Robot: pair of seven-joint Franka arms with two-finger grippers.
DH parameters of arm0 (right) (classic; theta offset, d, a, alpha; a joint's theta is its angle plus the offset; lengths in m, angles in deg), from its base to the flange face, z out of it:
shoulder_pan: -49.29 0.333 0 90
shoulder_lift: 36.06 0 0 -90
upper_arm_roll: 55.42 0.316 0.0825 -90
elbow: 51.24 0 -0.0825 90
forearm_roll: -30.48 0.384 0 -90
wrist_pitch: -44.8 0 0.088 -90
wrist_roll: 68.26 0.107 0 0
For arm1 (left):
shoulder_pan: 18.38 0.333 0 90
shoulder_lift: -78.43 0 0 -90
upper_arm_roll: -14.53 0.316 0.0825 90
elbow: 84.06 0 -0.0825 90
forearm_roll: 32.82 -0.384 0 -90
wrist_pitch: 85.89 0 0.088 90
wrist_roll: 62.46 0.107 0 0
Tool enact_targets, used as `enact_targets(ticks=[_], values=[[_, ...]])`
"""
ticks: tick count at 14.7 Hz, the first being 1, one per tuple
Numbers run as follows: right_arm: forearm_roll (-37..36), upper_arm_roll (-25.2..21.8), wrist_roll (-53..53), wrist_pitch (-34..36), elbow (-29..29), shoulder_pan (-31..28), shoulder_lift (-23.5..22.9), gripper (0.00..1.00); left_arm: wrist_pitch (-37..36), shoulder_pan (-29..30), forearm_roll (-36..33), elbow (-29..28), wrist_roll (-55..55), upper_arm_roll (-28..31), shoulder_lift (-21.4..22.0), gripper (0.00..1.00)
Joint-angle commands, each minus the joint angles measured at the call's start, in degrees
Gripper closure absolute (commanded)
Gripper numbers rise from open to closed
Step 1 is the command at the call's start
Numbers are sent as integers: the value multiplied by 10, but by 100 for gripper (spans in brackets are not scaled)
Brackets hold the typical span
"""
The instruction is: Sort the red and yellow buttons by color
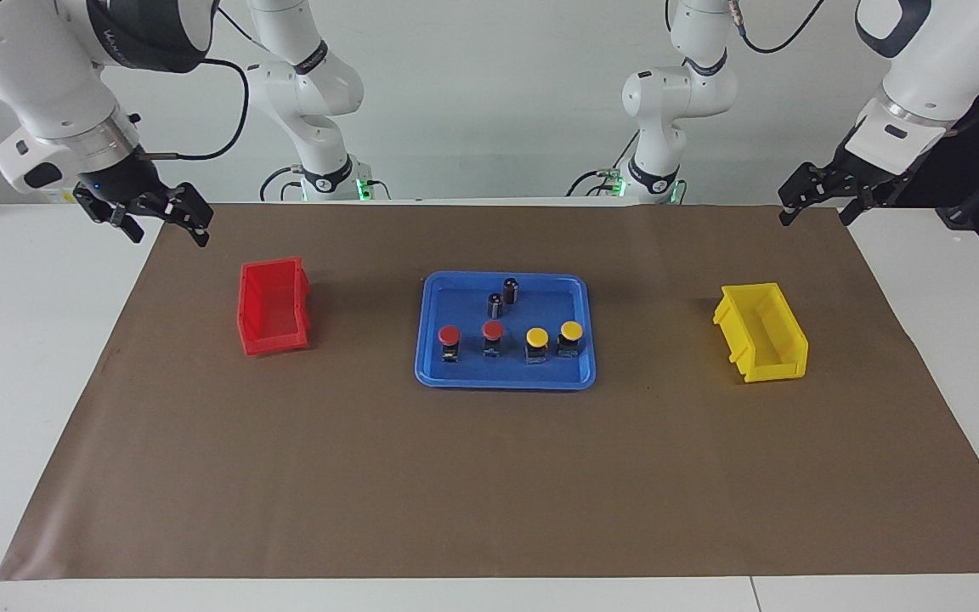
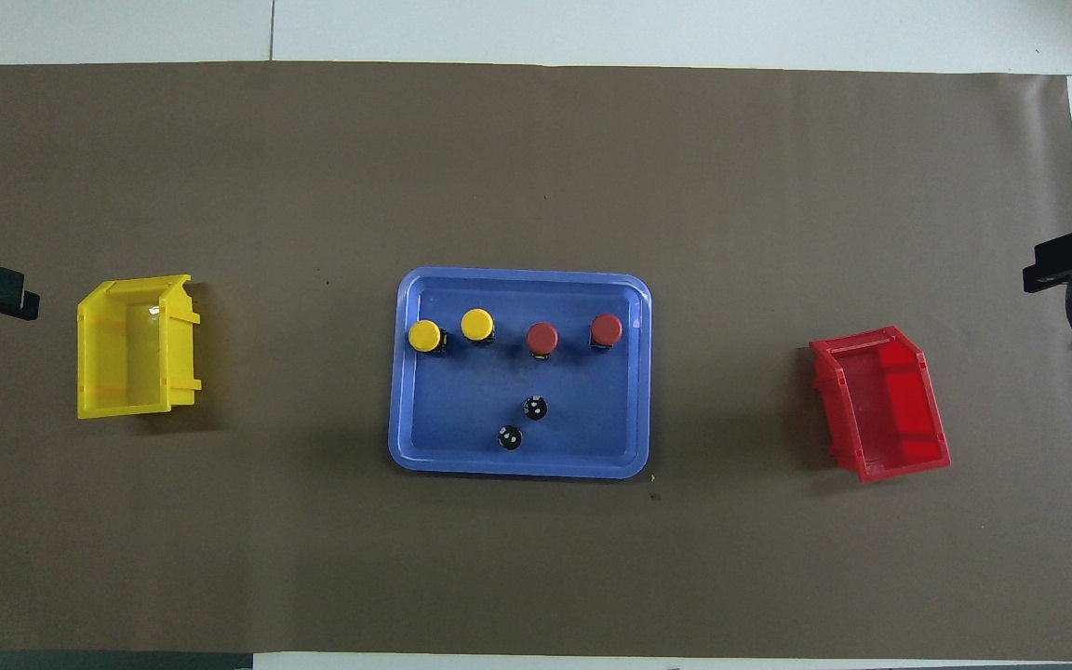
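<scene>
All four buttons stand in a row in the blue tray (image 1: pixel 430 340) – two red buttons (image 1: pixel 470 334) toward the red bin (image 1: pixel 273 308), two yellow buttons (image 1: pixel 554 335) toward the yellow bin (image 1: pixel 761 331), each pair handy for its arm. The right gripper (image 1: pixel 162 217) and left gripper (image 1: pixel 821 204) both hang released and empty over the mat's ends, waiting

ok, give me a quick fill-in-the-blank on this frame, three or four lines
1. All four buttons stand in the blue ____.
2. The yellow bin sits toward the ____ arm's end of the table.
3. The two dark cylinders stand ____ to the robots than the buttons.
4. The left gripper and right gripper both hold ____.

Missing words: tray; left; nearer; nothing
</scene>
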Motion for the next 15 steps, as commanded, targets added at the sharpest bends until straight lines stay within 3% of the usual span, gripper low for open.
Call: enact_targets(ticks=[1,15], values=[[6,3,-14,-11,10,-2,4,0,2,1,3,-13,5,1,11,0],[4,3,-11,-16,9,-2,5,0,2,1,3,-13,5,1,11,0]])
